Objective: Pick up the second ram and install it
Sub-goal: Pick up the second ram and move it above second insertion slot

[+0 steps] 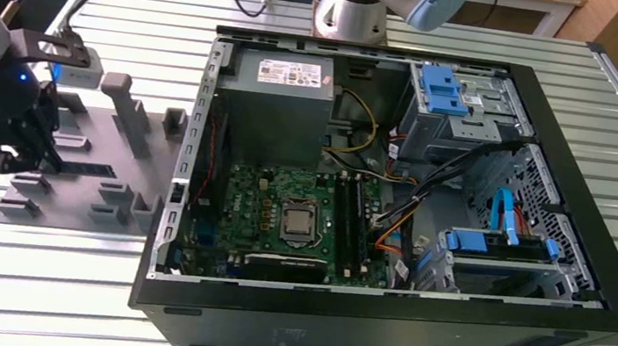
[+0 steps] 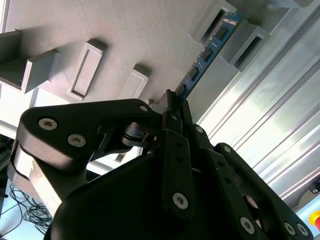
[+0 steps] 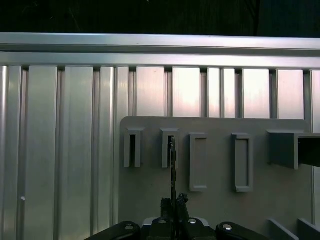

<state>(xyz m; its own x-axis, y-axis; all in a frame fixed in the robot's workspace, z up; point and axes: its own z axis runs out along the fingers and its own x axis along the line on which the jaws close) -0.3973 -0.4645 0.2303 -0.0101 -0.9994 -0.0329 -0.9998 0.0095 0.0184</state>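
Note:
The second ram [image 2: 207, 51] is a thin blue-green stick with black chips. In the first wrist view the second ram [image 3: 173, 167] appears edge-on as a dark line. Its far end is free in the air above the grey holder plate [image 1: 86, 165]. My gripper [image 2: 173, 101] is shut on the stick's near end, a finger pressed on each face. Both fingertips [image 3: 165, 203] pinch the stick in the first wrist view. At the exterior view's left, my gripper [image 1: 7, 157] is low over the holder plate, beside the open computer case [image 1: 581, 260].
The green motherboard [image 1: 266, 187] lies inside the case, with dark memory slots [image 1: 351, 222] next to the processor socket. Several grey holder blocks [image 1: 128, 111] stand up from the plate. The slatted aluminium table [image 1: 24, 280] runs under everything. Cables and blue drive brackets [image 1: 449, 91] fill the case's right side.

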